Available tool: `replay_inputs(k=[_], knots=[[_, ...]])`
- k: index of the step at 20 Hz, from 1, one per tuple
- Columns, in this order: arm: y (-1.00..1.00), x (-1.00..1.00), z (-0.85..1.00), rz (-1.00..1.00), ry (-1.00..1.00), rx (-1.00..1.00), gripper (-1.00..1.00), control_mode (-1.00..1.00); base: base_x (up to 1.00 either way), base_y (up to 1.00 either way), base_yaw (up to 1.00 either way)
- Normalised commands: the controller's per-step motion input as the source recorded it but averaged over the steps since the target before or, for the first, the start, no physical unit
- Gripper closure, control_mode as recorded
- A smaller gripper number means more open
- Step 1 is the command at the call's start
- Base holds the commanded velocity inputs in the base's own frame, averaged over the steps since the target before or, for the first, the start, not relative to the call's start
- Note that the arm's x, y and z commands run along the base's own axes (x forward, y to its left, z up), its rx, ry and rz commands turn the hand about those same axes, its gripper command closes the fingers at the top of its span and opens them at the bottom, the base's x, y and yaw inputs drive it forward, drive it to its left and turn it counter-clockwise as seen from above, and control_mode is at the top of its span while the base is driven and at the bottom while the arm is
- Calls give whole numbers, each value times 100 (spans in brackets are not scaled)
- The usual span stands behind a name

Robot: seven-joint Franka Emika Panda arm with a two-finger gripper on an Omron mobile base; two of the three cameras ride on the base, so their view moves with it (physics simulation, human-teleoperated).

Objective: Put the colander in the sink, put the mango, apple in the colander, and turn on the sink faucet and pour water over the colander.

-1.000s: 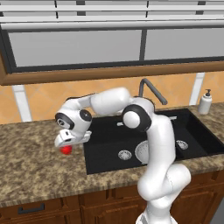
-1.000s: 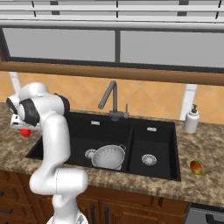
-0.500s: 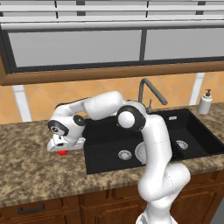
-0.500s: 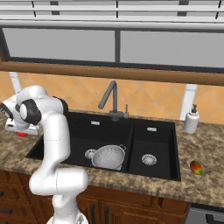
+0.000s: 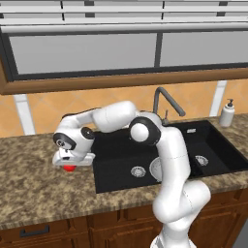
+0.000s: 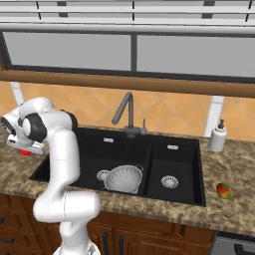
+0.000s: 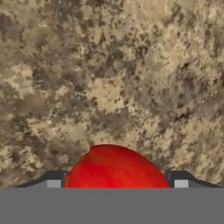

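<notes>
Apple (image 7: pixel 114 168): bright red, round, on the speckled granite countertop (image 7: pixel 122 78) left of the sink, near the basin's left rim. It sits between the two dark fingertips (image 7: pixel 53 180), one on each side, both hard against its skin in the hand view.

Gripper (image 5: pixel 70 166): lowered over the apple, jaws spread about as wide as the fruit; whether they are pinching it or only bracketing it cannot be told. In the left base view the red fruit peeks out beneath the white hand.

Colander (image 6: pixel 123 178): silver-grey, perforated, upright on the floor of the larger, left basin of the sink (image 6: pixel 94 144), beside the round steel drain (image 6: pixel 103 175) and close to the divider.

Mango (image 6: pixel 223 190): yellow-orange with a red blush, on the countertop right of the sink, near the front edge, well apart from the colander.

Smaller basin (image 6: pixel 174 159): adjoins on the right, with its own drain.

Sink faucet (image 6: pixel 126 113): dark grey, angular spout, at the back rim between the basins, small lever beside it.

Soap dispenser (image 6: pixel 217 136): white bottle, at the back right corner of the sink.
</notes>
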Motion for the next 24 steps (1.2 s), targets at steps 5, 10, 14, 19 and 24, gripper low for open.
replay_inputs(k=[5,10,14,19,24], knots=[[11,-12,29,-19,0,-5,100,-100,0,0,0],[8,-13,61,-22,1,-9,100,-100,0,0,0],[0,-21,89,-26,3,-10,100,-100,0,0,0],[-45,-58,100,-32,3,-5,100,-100,0,0,0],[-96,-65,88,-31,0,-8,100,-100,0,0,0]])
